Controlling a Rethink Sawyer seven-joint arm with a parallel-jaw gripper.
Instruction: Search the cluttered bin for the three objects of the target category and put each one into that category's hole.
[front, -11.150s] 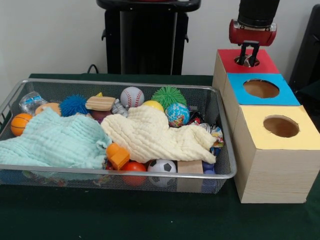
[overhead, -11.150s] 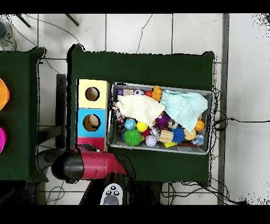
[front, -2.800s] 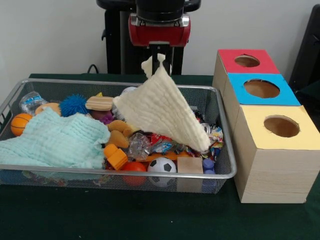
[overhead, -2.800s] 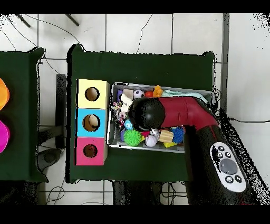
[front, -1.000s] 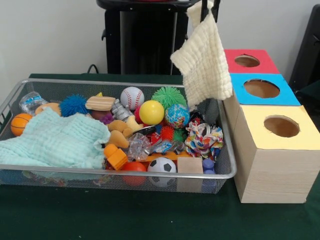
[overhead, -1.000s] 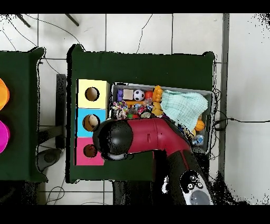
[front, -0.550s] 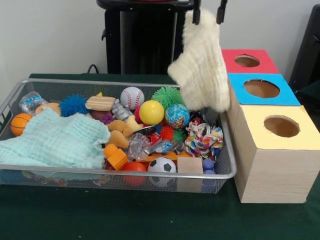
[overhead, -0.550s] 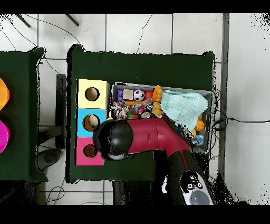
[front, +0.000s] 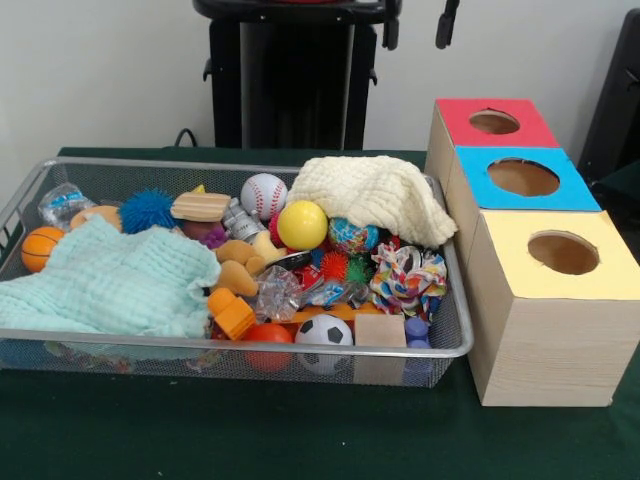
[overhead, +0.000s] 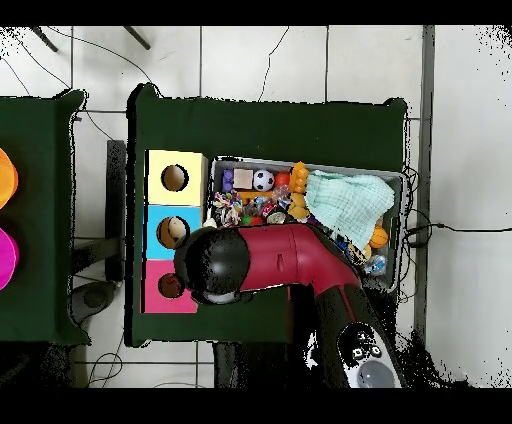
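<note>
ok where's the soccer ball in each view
Front view: soccer ball at the wire bin's near rim, right of centre, beside a wooden block.
Overhead view: soccer ball at the bin's top edge, left of centre.
Shared landmark: the yellow-topped box.

Front camera sits low across the tabletop (front: 300, 440), close in, facing the bin (front: 452, 340) side-on with the three-hole box (front: 545, 340) at picture right. Overhead camera hangs well above, straight down, taking in the whole tabletop (overhead: 270, 125) plus tiled floor (overhead: 460, 150) around it. Both share the bin (overhead: 402, 195) and box (overhead: 155, 165); overhead, the box lands picture left, and the red arm (overhead: 290, 265) covers part of the bin
</note>
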